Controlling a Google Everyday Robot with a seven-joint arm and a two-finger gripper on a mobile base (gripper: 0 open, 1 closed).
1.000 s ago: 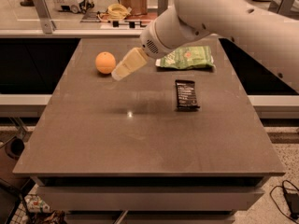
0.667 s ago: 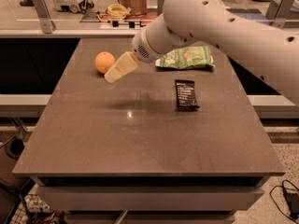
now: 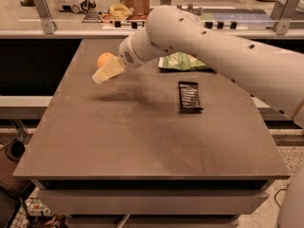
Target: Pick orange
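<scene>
Gripper closes in on the orange at the desk's far left

The cream gripper (image 3: 102, 75) has swung leftward since a second ago and now hangs just in front of the orange (image 3: 104, 59), overlapping its lower right edge in the camera view; it is open, but whether it touches the fruit cannot be told. The orange sits where it was, on the far-left part of the desk (image 3: 142, 146). The green snack bag (image 3: 183, 61) and the black packet (image 3: 190, 96) have not moved, though the arm now hides more of the bag.
</scene>
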